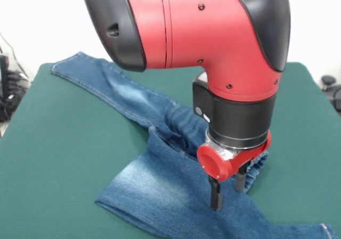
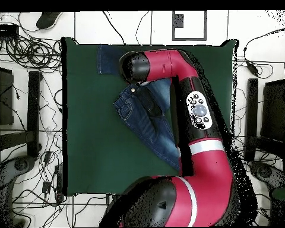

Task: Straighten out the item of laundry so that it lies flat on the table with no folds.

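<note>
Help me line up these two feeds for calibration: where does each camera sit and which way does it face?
Front view: across the table from the robot, facing it; shows the arm's wrist and the tool, open, over the jeans.
Overhead view: above, looking straight down, robot base at the bottom; shows the whole arm over the jeans.
Shared: arm, jeans, green table.
</note>
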